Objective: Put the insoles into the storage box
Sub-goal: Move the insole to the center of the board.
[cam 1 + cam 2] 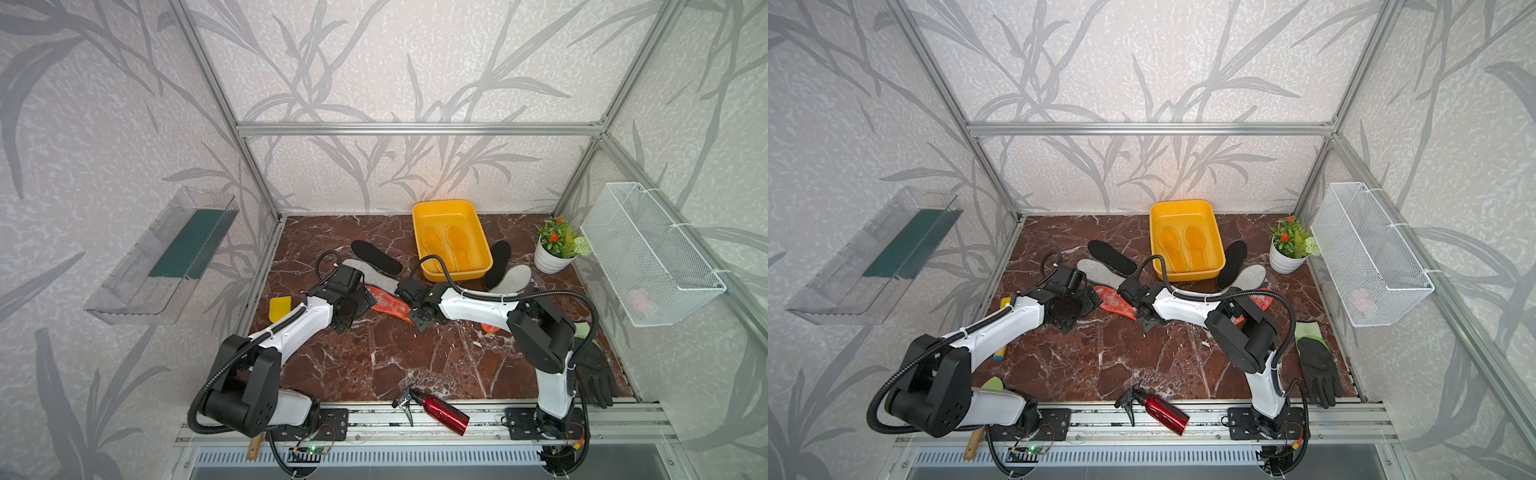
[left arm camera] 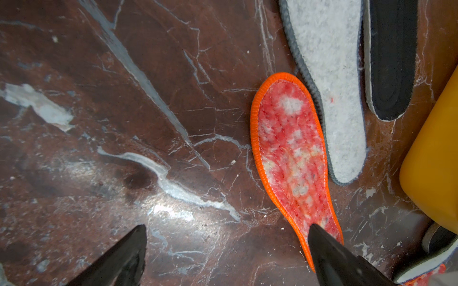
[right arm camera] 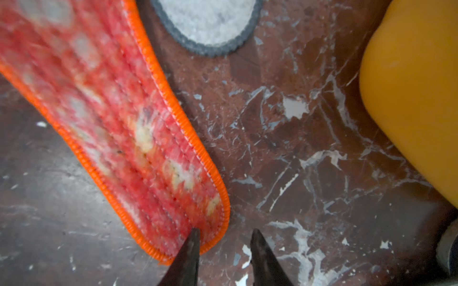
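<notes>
The yellow storage box (image 1: pixel 417 232) stands at the back of the marble floor and holds two yellow-orange insoles (image 1: pixel 446 245). On the floor around it lie two black insoles (image 1: pixel 376 257) and two grey felt ones (image 1: pixel 513 279). A red-orange mottled insole (image 1: pixel 388 303) lies between my two grippers. My left gripper (image 2: pixel 226 227) is wide open, with one fingertip (image 2: pixel 319 237) over that insole's (image 2: pixel 292 153) middle. My right gripper (image 3: pixel 225 229) is narrowly open, straddling the rim at the insole's (image 3: pixel 124 111) narrow end. A second mottled insole (image 1: pixel 490 328) peeks from under the right arm.
A potted plant (image 1: pixel 555 249) stands right of the box. A white mesh basket (image 1: pixel 648 253) hangs on the right wall and a clear tray (image 1: pixel 166 257) on the left. A black glove (image 1: pixel 594 374), a red spray bottle (image 1: pixel 440 411) and a yellow scraper (image 1: pixel 279 307) lie nearer the front.
</notes>
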Robot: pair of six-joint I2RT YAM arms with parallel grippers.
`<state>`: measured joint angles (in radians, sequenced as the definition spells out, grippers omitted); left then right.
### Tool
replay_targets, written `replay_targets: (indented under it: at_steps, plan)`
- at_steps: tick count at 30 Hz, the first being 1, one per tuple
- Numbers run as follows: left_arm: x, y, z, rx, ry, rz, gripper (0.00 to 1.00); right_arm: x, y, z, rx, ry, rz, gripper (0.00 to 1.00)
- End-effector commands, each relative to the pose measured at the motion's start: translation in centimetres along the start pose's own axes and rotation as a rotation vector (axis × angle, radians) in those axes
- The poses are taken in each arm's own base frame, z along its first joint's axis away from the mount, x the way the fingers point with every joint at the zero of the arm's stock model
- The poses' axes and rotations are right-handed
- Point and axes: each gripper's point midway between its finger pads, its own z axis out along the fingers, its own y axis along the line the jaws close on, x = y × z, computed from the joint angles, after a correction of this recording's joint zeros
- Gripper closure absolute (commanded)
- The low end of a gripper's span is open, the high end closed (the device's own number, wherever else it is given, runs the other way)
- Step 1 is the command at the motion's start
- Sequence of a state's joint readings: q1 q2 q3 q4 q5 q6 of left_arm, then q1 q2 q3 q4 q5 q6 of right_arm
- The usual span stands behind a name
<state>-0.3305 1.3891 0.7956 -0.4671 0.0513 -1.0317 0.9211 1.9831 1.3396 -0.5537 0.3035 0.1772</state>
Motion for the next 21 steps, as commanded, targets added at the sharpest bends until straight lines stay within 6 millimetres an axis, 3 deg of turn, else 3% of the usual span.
replay_targets:
  at_steps: [1,9,15,21]
  plan:
    - [0.1,0.6,0.0,-0.010,-0.003,-0.001,0.01,0.4,1.6,0.1,-0.026,0.034,-0.042,0.65]
    - [0.5,1.5,0.0,-0.023,0.003,-0.014,0.01,0.9,7.2,0.0,-0.189,0.056,-0.077,0.68]
    - [0.9,3.0,0.0,-0.045,-0.002,-0.049,0.01,-0.7,10.8,-1.9,-0.414,-0.030,-0.032,0.68]
    - [1.2,2.8,0.2,-0.035,0.011,-0.058,0.09,-1.3,10.9,-2.9,-0.446,-0.064,-0.020,0.68]
